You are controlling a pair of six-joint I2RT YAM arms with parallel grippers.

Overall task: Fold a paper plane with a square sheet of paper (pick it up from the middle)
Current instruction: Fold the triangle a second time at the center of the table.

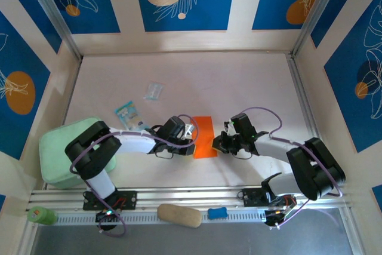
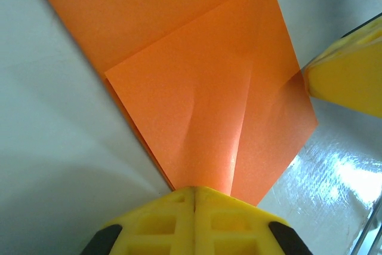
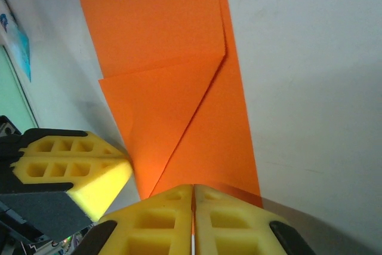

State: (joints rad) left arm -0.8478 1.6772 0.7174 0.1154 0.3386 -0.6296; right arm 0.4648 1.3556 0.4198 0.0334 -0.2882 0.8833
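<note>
1. Top external view.
   - The square sheet of paper, folded into a narrow orange strip, lies flat on the table between the two grippers.
   - The left gripper meets the strip's left long edge at its near end. The right gripper meets the right long edge opposite.
   - Ahead of both jaws, toward the far wall, the surface is open.
   - Behind the left gripper lie a blue-and-white packet and, farther off, a clear wrapper. A mint green pad sits by the left arm's elbow. All three are apart from the paper.

2. Left wrist view.
   - The left gripper is closed, pads flush, pinching the near edge of the paper.
   - Ahead of the jaws a folded flap lies on top, and its diagonal edge rises from left to right. A shallow crease runs forward from the jaws.
   - To the right of the jaws, a yellow finger of the right gripper reaches the sheet's side corner.
   - To the left of the jaws is bare table.

3. Right wrist view.
   - The right gripper is closed, with an orange line in the pad seam: it clamps the paper's near edge.
   - Ahead of the jaws, a flap's diagonal edge runs to the right long edge.
   - To the left of the jaws, a left gripper finger reaches the opposite edge.
   - To the right of the jaws, the table is open.
</note>
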